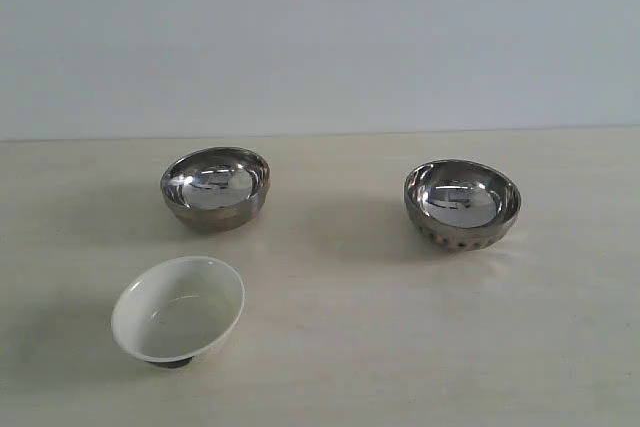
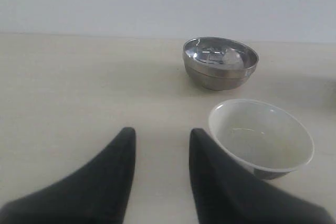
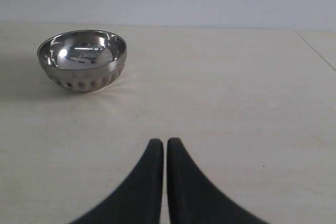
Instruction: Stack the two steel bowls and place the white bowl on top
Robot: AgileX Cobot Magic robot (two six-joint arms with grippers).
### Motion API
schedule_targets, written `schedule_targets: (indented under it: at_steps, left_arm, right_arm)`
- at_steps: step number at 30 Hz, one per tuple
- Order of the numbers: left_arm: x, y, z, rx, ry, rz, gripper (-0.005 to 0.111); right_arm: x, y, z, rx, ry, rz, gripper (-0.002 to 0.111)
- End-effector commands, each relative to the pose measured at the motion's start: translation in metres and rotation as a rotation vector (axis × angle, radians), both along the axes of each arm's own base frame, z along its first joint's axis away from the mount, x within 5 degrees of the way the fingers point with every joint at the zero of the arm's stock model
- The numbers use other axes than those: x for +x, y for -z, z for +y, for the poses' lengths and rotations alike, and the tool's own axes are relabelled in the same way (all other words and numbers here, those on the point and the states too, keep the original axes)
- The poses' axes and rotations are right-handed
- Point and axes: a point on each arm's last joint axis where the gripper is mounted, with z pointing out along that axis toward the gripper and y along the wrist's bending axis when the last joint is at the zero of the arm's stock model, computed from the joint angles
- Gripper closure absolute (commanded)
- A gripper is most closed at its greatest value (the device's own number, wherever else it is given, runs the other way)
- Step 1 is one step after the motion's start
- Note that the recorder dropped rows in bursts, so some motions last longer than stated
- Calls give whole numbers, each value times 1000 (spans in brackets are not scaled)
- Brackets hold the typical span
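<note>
Pale table (image 1: 400, 347) before a plain wall (image 1: 320, 37) carries three separate bowls: we see the smooth steel bowl (image 1: 215, 188) toward the far edge on the left and the dimpled steel bowl (image 1: 462, 204) well apart to its right. The white bowl (image 1: 179, 309) sits tilted nearer the front edge. Our left gripper (image 2: 161, 132) has its jaws apart and empty, and our right gripper (image 3: 164, 142) has its jaws pressed together on nothing.

Left hand (image 2: 160, 142) fingers parted above table (image 2: 63, 87); white bowl (image 2: 261, 137) just beside; steel bowl (image 2: 220, 69) behind it.
</note>
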Motion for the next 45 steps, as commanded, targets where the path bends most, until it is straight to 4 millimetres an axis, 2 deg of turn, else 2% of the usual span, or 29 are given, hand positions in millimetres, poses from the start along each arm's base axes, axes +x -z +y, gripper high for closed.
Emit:
schedule_targets:
  at_steps: [1, 18, 27, 33, 37, 41, 45]
  left_arm:
    - [0, 1, 0, 1, -3, -6, 74]
    - [0, 1, 0, 1, -3, -6, 74]
    - [0, 1, 0, 1, -3, -6, 74]
    - [0, 1, 0, 1, -3, -6, 74]
    - [0, 1, 0, 1, -3, -6, 74]
    - [0, 1, 0, 1, -3, -6, 74]
    - [0, 1, 0, 1, -3, -6, 74]
  right_arm:
    - [0, -1, 0, -8, 0, -11, 108]
    - [1, -4, 0, -15, -5, -50, 108]
    - [-1, -47, 3, -23, -38, -520, 108]
    - [-13, -74, 5, 104, -76, -850, 108]
    - [-30, -92, 6, 291, -164, -1102, 108]
    - [-33, -95, 7, 416, -222, -1126, 108]
    - [-33, -115, 11, 433, -255, -1024, 108]
